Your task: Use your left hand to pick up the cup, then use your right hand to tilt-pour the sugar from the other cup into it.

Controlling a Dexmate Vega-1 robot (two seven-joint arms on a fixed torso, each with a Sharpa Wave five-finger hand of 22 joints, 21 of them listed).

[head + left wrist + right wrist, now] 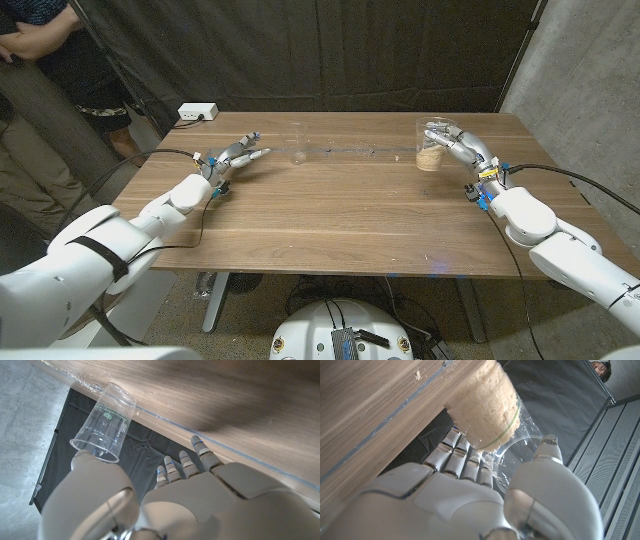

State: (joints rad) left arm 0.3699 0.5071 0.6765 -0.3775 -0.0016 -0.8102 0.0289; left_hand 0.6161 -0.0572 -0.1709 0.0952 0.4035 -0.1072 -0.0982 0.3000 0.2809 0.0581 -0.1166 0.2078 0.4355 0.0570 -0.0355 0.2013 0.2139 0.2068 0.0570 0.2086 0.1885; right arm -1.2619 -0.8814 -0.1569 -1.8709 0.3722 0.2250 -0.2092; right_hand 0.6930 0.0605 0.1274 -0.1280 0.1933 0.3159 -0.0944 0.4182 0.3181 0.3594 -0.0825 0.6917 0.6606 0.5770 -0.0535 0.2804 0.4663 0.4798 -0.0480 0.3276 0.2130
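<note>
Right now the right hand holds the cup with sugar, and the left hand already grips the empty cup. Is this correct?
Not quite. The right hand does hold the sugar cup, but the left hand is open beside the empty cup, not gripping it; the head view shows a gap between them.

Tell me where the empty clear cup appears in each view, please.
Head view: the empty clear cup stands on the table, just right of the left hand.
Left wrist view: upper left, beside that hand's thumb.
Right wrist view: not in it.
Shared landmark: the wooden table.
</note>
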